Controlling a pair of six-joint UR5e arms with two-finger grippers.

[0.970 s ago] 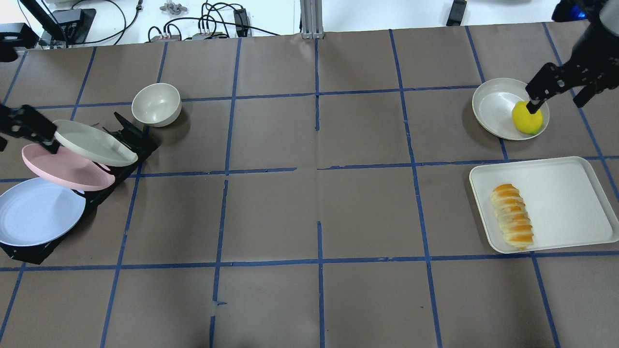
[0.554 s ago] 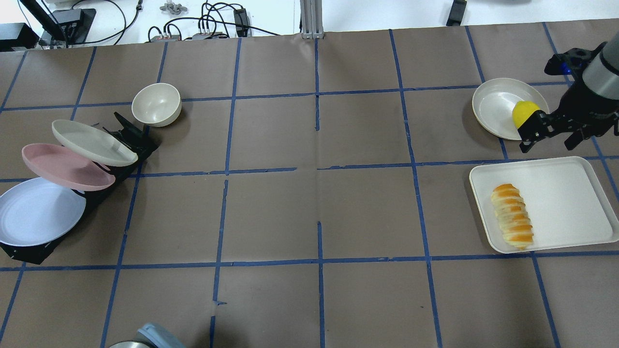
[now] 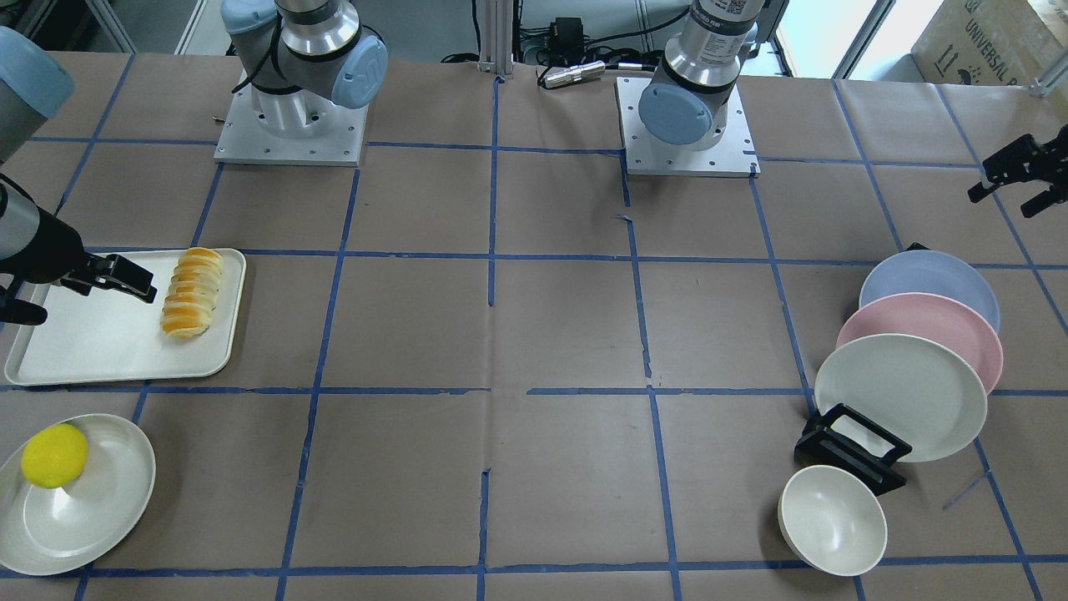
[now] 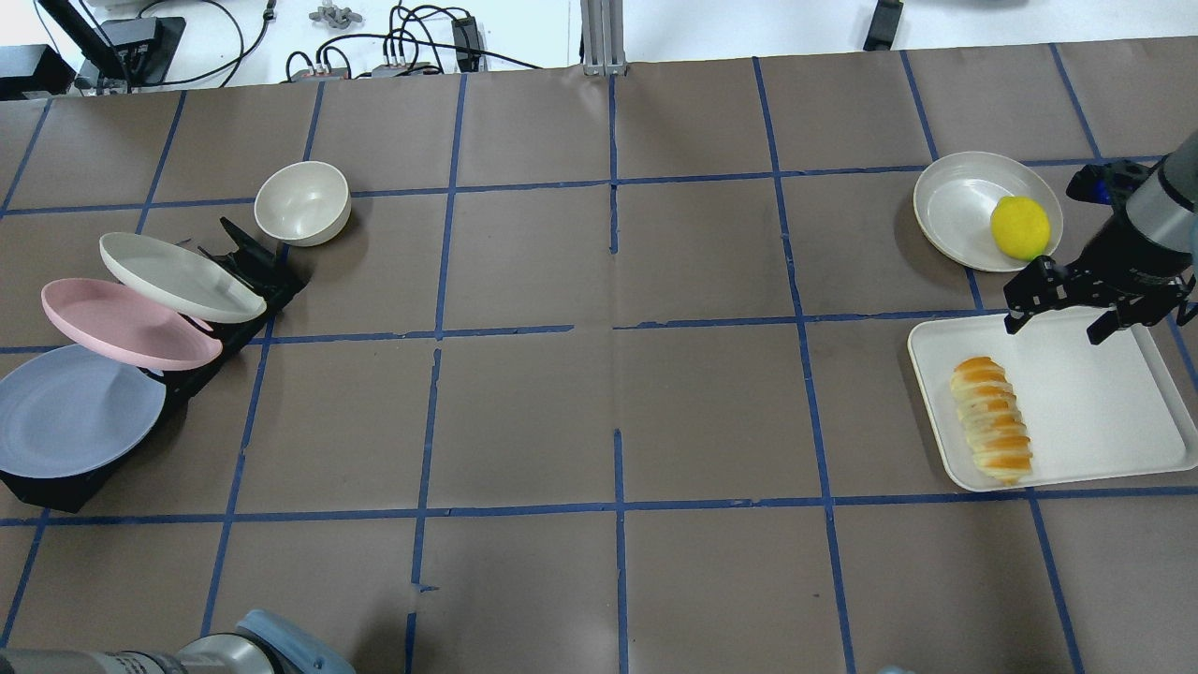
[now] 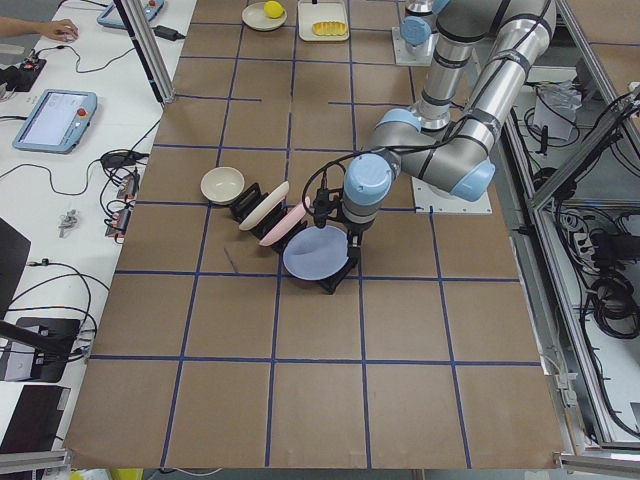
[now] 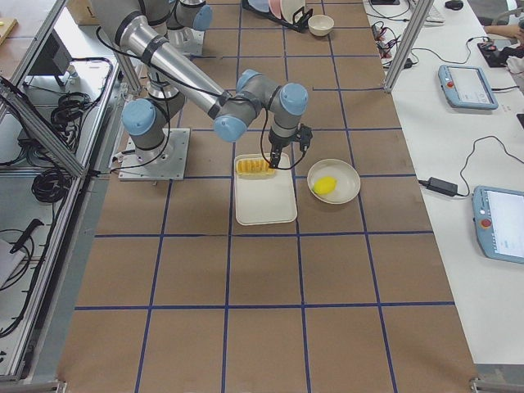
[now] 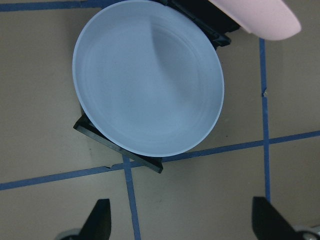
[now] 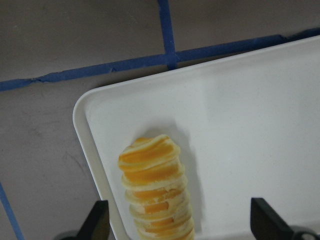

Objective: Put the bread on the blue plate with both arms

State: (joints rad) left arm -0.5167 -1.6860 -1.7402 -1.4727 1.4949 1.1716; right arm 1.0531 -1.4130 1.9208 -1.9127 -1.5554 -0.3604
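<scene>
**Asker:** Where is the bread?

**Describer:** The bread (image 4: 992, 419), a ridged loaf striped orange and cream, lies crosswise on the white tray (image 4: 1104, 393). It sits along the tray side that faces the middle of the table. Nothing touches it.

**Asker:** And the two grippers?

**Describer:** The right gripper (image 4: 1054, 326) hovers over the tray edge farthest from the robot, near one end of the loaf. Its fingers are spread wide and hold nothing. The left gripper (image 7: 183, 220) is well apart from the tray, at the opposite end of the table, also spread wide and empty. It looks down on the blue plate (image 7: 147, 90), which leans tilted in a black rack (image 7: 145, 162).

**Asker:** How should these things be held?

**Describer:** The loaf looks light and soft, so a hard squeeze would likely crush it. Its ridges should give some grip. A gentle hold across the narrow middle, with a finger on each long side, seems safest. The plate looks stiff and smooth, so it could slip. Its exposed rim, away from the rack, is probably the best place to take hold.
</scene>
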